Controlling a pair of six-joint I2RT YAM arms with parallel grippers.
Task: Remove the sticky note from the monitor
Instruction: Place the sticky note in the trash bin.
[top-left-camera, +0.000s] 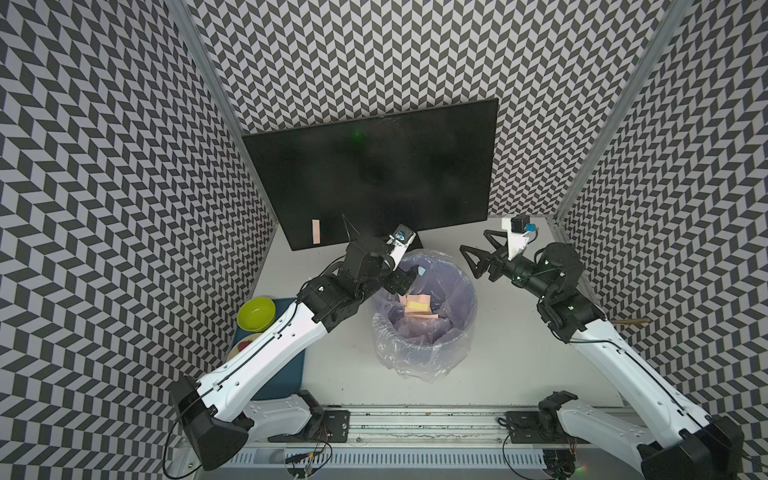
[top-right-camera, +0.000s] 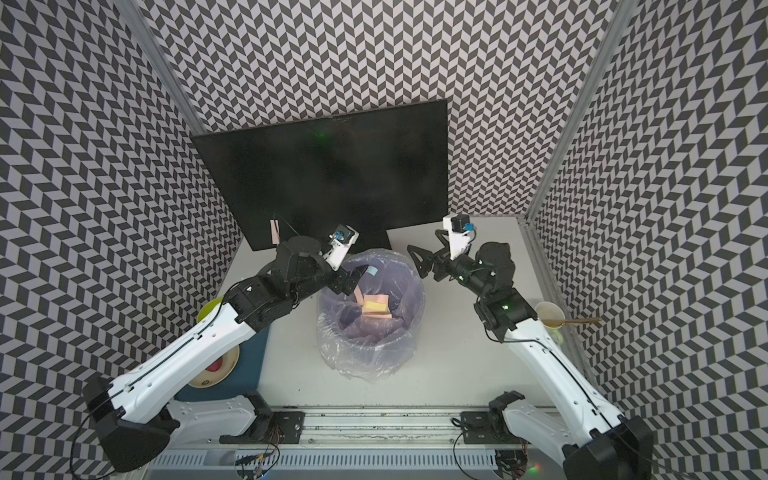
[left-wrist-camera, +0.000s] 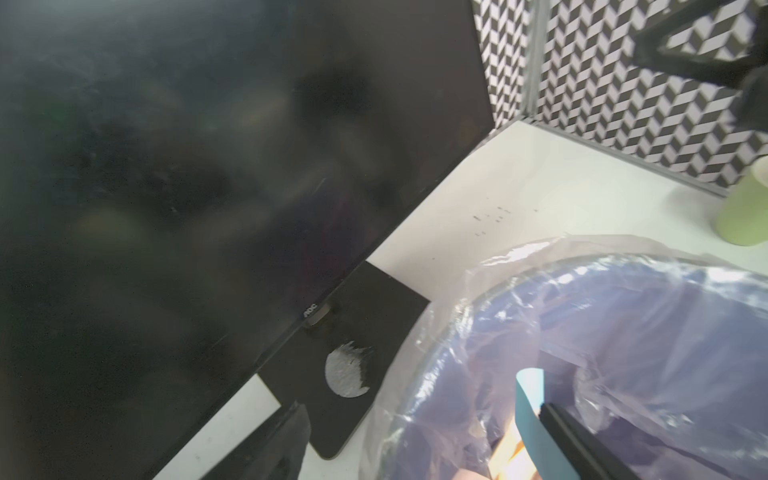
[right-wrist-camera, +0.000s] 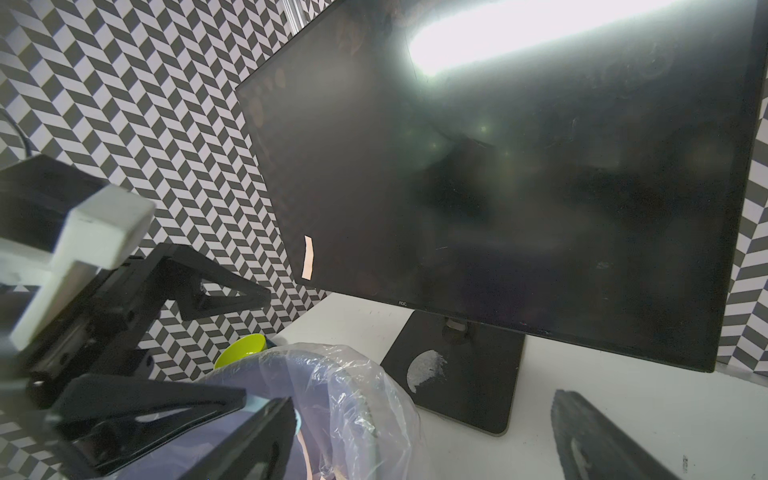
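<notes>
At the lower left of both top views, a green bowl (top-left-camera: 256, 312) sits on a dark blue tray (top-left-camera: 286, 374), partly under the left arm. To the right, the monitor (top-left-camera: 374, 174) stands upright at the back of the white worktop (top-left-camera: 498, 353). It fills the upper centre of the frame and its screen is dark.

A pink sticky note (top-left-camera: 316, 231) is stuck on the screen near its lower left corner, a narrow upright strip just above the bottom bezel.

The left hand (left-wrist-camera: 422, 407) hangs in front of the monitor's lower edge, with its fingers spread wide and nothing pinched between them. One finger (top-left-camera: 349, 228) shows as a thin dark wedge against the screen, just right of the pink note and apart from it. The other finger reaches over the back left rim of the bin, and a blue sticky note (top-left-camera: 422, 271) clings to its side.

The lilac bin (top-left-camera: 469, 291), lined with a clear plastic bag, stands in the middle of the frame just in front of the monitor's flat stand base (left-wrist-camera: 374, 316). Yellow and pink notes (top-left-camera: 415, 306) lie inside it.

Right of the bin, the right hand (top-left-camera: 473, 240) hovers above the worktop near the monitor's lower right corner. Its fingers are spread and empty, pointing toward the left of the frame.

At the far right edge in a top view, a paper cup (top-right-camera: 548, 313) with a wooden stick across it stands close to the patterned wall.
</notes>
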